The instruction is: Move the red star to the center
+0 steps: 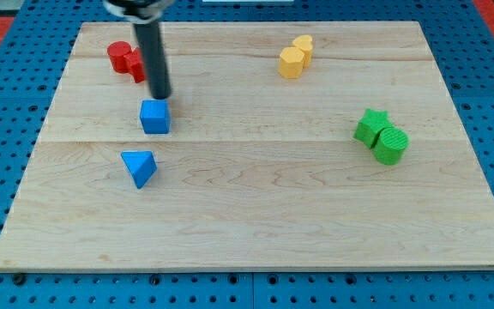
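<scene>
The red star (136, 66) lies near the board's top left, partly hidden behind my rod, touching a red cylinder (119, 55) on its left. My tip (160, 95) rests on the board just below and to the right of the red star, right above the blue cube (154, 117). The tip does not touch the star.
A blue triangle (139, 166) lies below the blue cube. Two yellow blocks (295, 57) sit together at the top middle. A green star (370, 124) and a green cylinder (391, 145) touch at the right. The wooden board (256, 223) lies on a blue pegboard.
</scene>
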